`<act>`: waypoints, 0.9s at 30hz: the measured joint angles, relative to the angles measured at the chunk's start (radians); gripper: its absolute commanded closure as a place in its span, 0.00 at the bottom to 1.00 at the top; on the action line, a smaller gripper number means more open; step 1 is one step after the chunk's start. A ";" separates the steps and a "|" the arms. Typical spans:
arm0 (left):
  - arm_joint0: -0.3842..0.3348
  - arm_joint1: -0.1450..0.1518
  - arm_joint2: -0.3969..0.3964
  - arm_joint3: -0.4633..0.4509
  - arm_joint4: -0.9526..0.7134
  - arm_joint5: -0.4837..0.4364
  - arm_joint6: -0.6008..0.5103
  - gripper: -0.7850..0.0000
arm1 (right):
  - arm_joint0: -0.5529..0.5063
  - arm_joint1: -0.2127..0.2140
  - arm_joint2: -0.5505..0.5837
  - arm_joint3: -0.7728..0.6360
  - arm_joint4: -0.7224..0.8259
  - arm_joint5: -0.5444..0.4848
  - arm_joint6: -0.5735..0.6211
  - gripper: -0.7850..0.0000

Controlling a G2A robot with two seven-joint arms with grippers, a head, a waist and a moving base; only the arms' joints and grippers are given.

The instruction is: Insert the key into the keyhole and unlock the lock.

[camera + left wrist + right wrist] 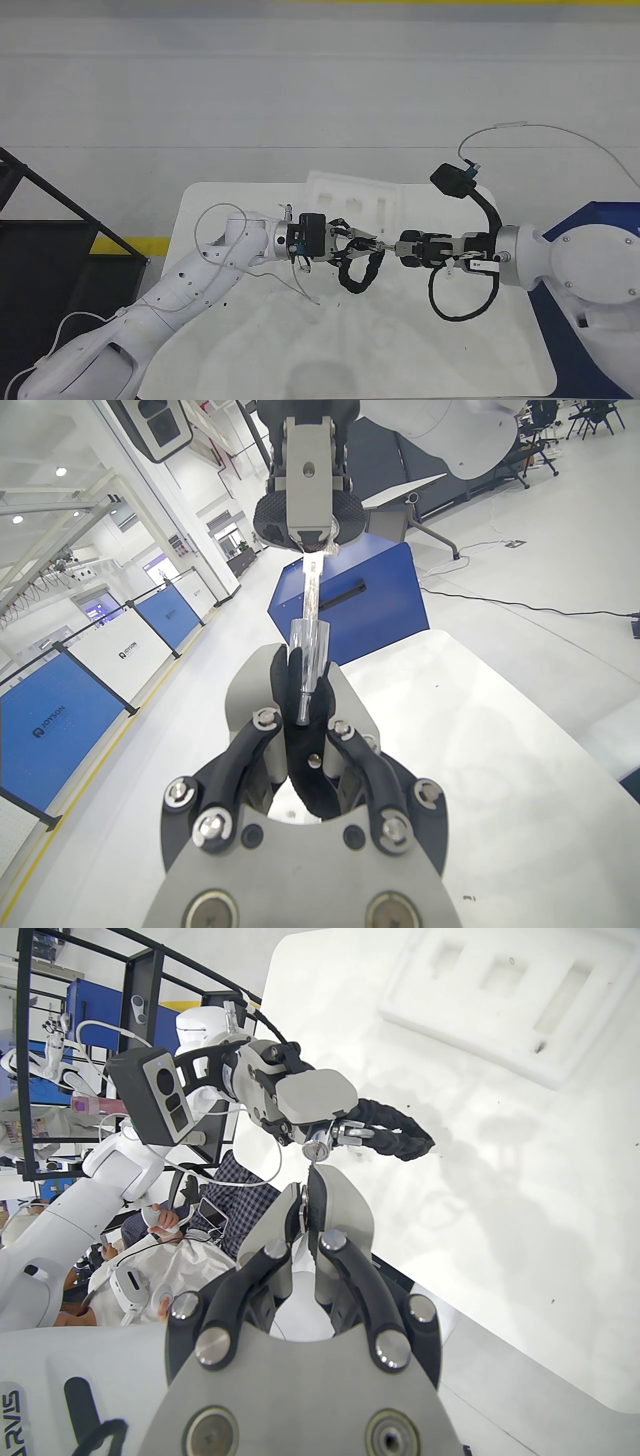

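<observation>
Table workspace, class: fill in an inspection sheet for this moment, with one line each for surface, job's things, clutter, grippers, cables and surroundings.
Surface: white table, with small dark specks.
Job's things: lock, a silver cylinder with a black sheathed loop, held above the table; key, blade tip at the cylinder's end, depth unclear.
Clutter: white foam tray with recesses, at the table's far edge.
Grippers: left gripper shut on lock; right gripper shut on key.
Cables: black cord lying across the floor.
Surroundings: blue cabinet beside the table; black rack.
</observation>
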 measured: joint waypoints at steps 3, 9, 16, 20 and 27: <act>0.001 -0.002 -0.004 -0.002 0.005 -0.003 -0.003 1.00 | 0.004 0.003 -0.006 0.001 0.000 0.001 -0.001 1.00; 0.005 -0.006 -0.014 -0.008 0.013 -0.012 -0.012 1.00 | 0.017 0.007 -0.025 0.004 -0.004 0.002 -0.002 1.00; 0.008 -0.011 -0.021 -0.015 0.021 -0.022 -0.025 1.00 | 0.041 0.009 -0.067 0.010 -0.021 0.009 -0.009 1.00; 0.012 -0.013 -0.026 -0.014 0.026 -0.025 -0.028 1.00 | 0.058 0.011 -0.096 0.010 -0.041 0.022 -0.023 0.16; 0.017 -0.017 -0.033 -0.012 0.023 -0.043 -0.025 1.00 | 0.084 0.007 -0.110 0.008 -0.006 0.004 -0.045 0.00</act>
